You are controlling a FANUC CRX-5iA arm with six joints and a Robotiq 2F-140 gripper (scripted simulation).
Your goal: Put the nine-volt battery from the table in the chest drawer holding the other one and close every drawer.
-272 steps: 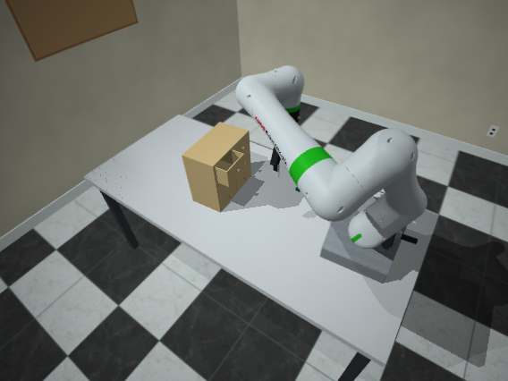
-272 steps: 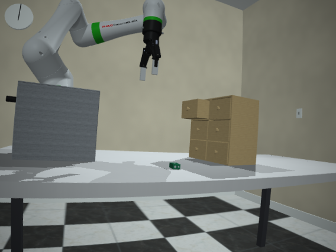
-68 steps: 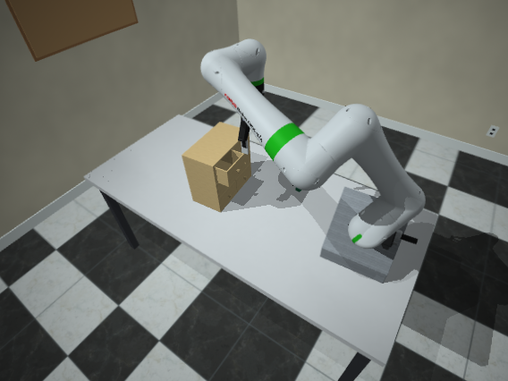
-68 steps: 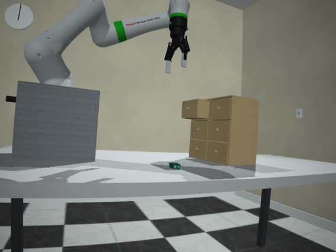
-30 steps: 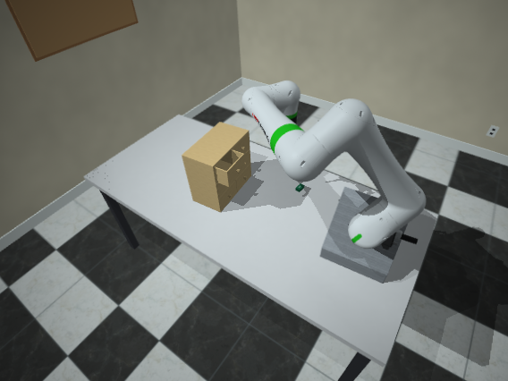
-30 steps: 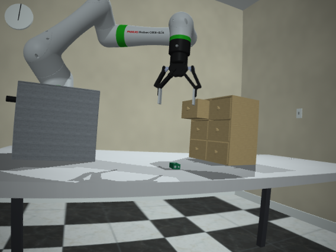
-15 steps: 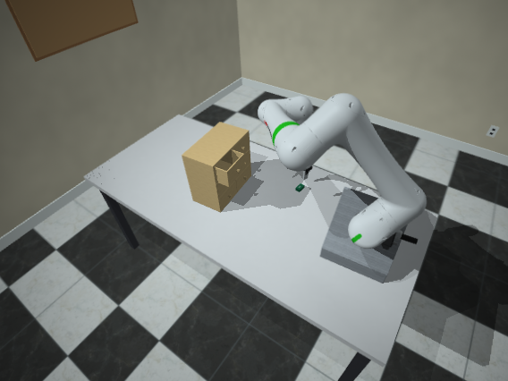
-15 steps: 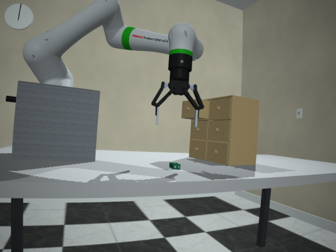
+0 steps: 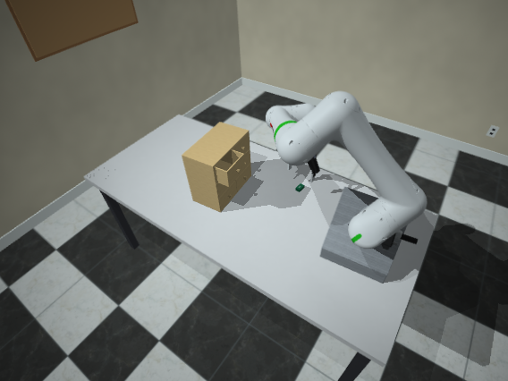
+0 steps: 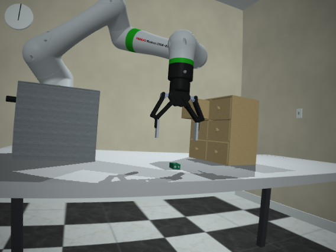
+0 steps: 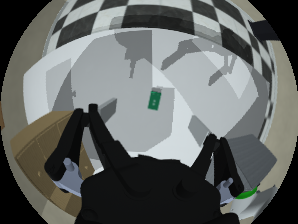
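A small green nine-volt battery [image 9: 300, 188] lies flat on the white table in front of the wooden chest [image 9: 215, 163]; it also shows in the exterior view [image 10: 174, 165] and the wrist view [image 11: 153, 100]. The chest [image 10: 225, 130] has several small drawers; one top drawer [image 9: 232, 167] stands pulled out, its contents hidden. My gripper [image 10: 175, 133] is open and empty, pointing down, well above the table and roughly over the battery. Its fingers frame the battery in the wrist view [image 11: 143, 179].
The arm's grey base block [image 9: 364, 237] stands at the table's right end [image 10: 54, 122]. The chest's other drawers look pushed in. The table edge runs close in front of the battery in the exterior view.
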